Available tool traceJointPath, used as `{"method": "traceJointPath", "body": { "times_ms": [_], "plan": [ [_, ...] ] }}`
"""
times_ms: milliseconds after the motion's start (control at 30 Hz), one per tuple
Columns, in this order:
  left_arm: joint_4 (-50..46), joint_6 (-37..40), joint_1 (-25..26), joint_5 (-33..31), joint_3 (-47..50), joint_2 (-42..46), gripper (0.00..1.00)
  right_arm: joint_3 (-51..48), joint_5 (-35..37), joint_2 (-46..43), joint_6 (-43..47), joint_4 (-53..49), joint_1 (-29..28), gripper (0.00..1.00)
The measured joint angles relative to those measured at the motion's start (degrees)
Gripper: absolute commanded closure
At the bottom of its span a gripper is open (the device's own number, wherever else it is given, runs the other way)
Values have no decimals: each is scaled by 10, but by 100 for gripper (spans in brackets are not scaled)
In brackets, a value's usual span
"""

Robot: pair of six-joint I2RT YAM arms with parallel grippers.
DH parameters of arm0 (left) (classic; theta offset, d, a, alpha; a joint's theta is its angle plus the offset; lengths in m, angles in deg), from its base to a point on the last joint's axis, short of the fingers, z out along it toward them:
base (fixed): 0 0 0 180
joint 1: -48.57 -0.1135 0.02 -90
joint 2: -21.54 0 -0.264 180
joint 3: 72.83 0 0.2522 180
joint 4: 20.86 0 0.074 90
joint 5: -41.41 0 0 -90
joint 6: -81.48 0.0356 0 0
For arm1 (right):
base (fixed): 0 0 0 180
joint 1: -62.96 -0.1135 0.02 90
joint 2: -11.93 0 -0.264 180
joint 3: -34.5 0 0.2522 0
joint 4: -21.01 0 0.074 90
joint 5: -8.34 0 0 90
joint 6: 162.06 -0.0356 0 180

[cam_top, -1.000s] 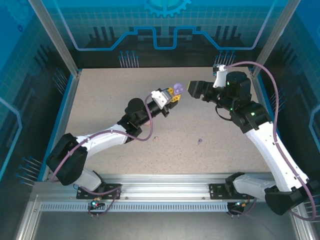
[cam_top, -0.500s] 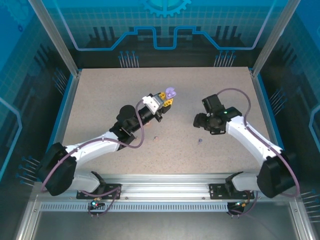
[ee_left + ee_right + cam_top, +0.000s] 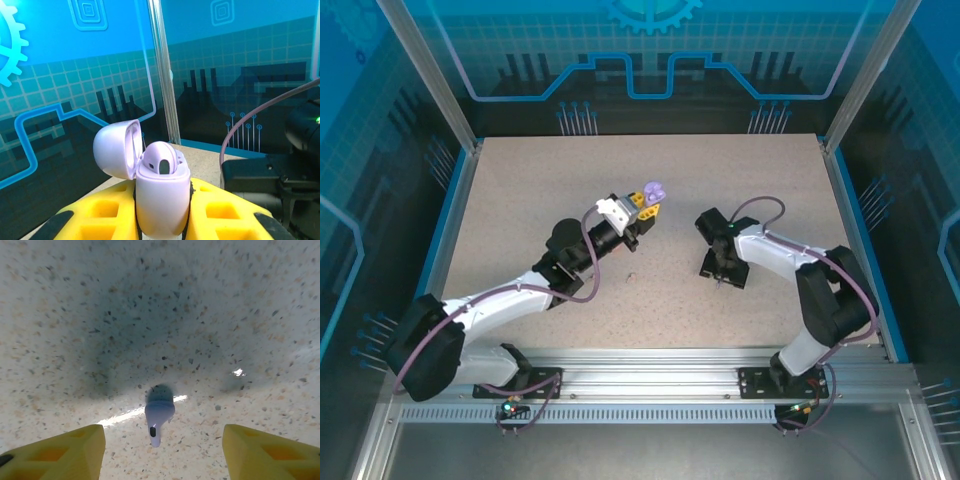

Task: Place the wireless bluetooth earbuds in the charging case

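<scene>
Pale purple plastic is what the small round charging case (image 3: 162,192) is made of, and it is held tight between the yellow fingers (image 3: 100,215) of the left gripper (image 3: 161,220). Its lid (image 3: 117,149) is flipped open and tipped toward 10 o'clock in the left wrist view. From above, the case is seen at 12 o'clock from the middle of the speckled beige table (image 3: 520,200). The right gripper (image 3: 722,272) is pointed down at 4 o'clock from the middle. Its two fingers (image 3: 55,452) are partly open and nothing is gripped. A tiny pale purple earbud with a short stem (image 3: 157,416) is laid on the table between them, touched by neither, with its stem pointed to 6 o'clock in the right wrist view.
</scene>
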Motion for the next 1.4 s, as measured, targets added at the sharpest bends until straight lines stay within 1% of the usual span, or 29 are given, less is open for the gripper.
{"method": "traceJointPath", "body": {
  "times_ms": [167,233,367,500,600,800,1267,1400],
  "plan": [
    [0,-2,0,0,4,4,100,8,11,27,-17,-4,-5,47],
    [0,-2,0,0,4,4,100,9,13,35,-21,-4,-5,49],
    [0,-1,0,0,4,4,100,10,14,40,-26,-3,-5,52],
    [0,-1,0,0,4,4,100,10,15,41,-28,-2,-5,61],
    [0,-1,0,0,4,4,100,10,15,42,-30,3,-5,63],
    [0,-1,0,0,4,4,100,10,15,42,-30,7,-5,65],
    [0,-1,0,0,4,4,100,-11,15,24,-30,22,-5,65],
    [0,-1,0,0,4,4,100,-21,12,22,-30,29,-5,68]
  ]
}}
